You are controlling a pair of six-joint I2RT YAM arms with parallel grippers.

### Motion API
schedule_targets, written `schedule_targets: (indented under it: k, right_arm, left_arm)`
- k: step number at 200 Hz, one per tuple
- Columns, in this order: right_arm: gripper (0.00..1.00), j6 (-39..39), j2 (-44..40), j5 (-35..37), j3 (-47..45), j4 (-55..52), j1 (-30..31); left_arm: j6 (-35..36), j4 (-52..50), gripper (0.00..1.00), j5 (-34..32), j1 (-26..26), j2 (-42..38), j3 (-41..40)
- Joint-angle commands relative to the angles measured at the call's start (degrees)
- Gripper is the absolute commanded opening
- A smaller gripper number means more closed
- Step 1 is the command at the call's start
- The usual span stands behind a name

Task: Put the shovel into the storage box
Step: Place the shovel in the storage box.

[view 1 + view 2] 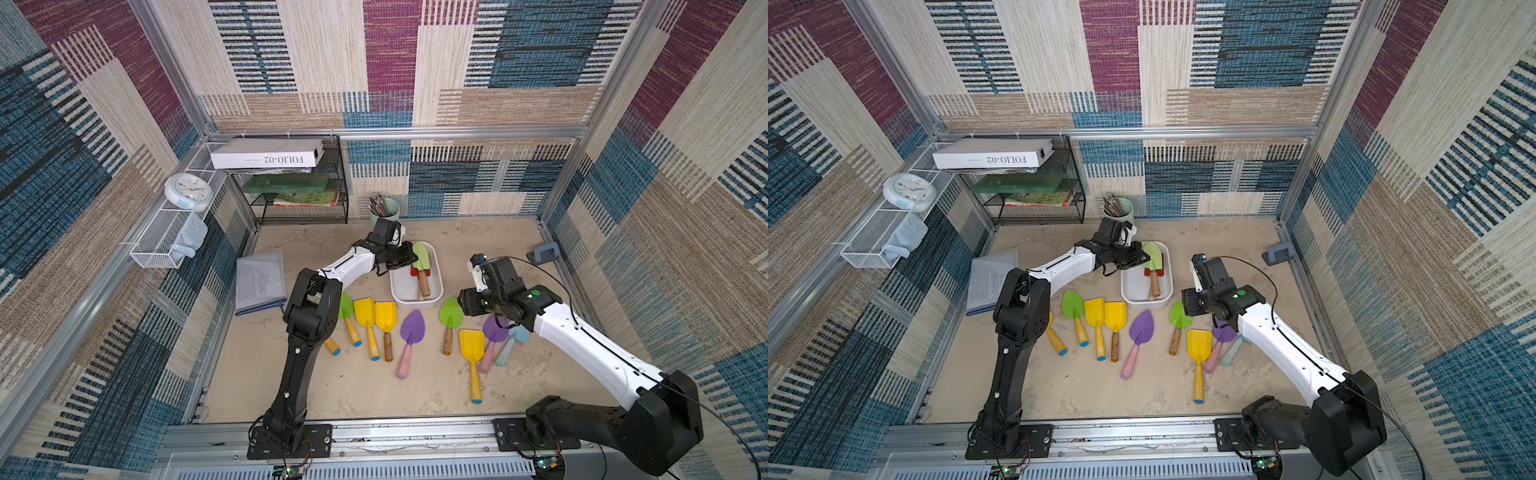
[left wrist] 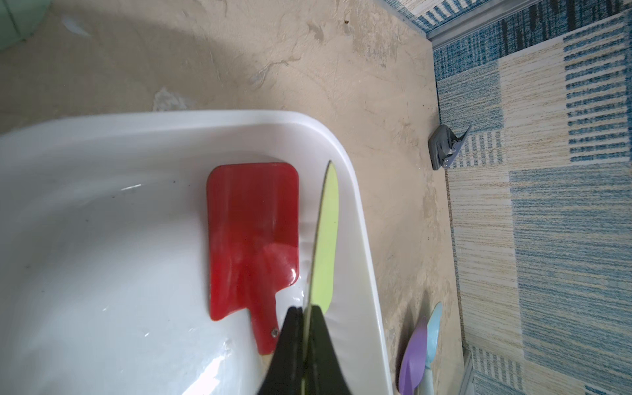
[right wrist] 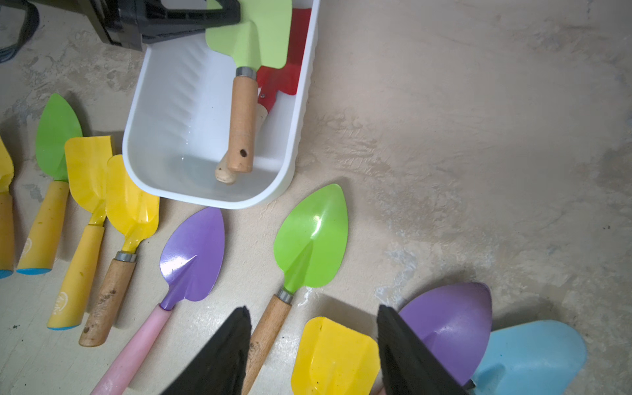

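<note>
The storage box [image 1: 404, 289] [image 1: 1133, 286] is a shallow white tub at the table's middle. A red shovel [image 2: 253, 232] [image 3: 294, 75] lies in it. My left gripper [image 1: 411, 257] [image 2: 306, 309] is shut on the blade of a light-green shovel [image 1: 422, 255] [image 1: 1154, 255] [image 2: 326, 232] over the box's far end. That shovel's wooden handle [image 3: 242, 119] reaches down inside the box above the red shovel's handle. My right gripper [image 1: 465, 301] [image 3: 313, 309] is open and holds nothing. It hovers over a yellow shovel [image 3: 335, 355] on the table, between a green one [image 3: 311, 236] and a purple one [image 3: 448, 325].
Several more shovels [image 1: 386, 324] lie in a row in front of the box, and a pale blue one [image 3: 533, 352] lies at the right. A mint cup of pencils [image 1: 384, 210] and a black mesh rack [image 1: 299, 187] stand at the back. Papers [image 1: 259, 280] lie left, a grey hole punch [image 1: 542, 252] right.
</note>
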Motion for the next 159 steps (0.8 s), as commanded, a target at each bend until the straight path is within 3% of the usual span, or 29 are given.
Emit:
schedule_targets:
  k: [1,136,159]
  right_arm:
    - [0.63,0.2,0.3,-0.2,0.0,1.2,0.0]
    - [0.63,0.1,0.8,-1.1,0.0,1.9,0.1]
    - [0.63,0.0,0.9,-1.2,0.0,1.9,0.1]
  left_arm:
    - [-0.4,1.3,0.00,1.1,-0.5,0.9,0.5]
    - [1.2,-4.1,0.00,-1.6,-1.1,4.7,4.3]
    - [1.5,-5.3,0.14,-2.5,-1.1,4.8,4.7]
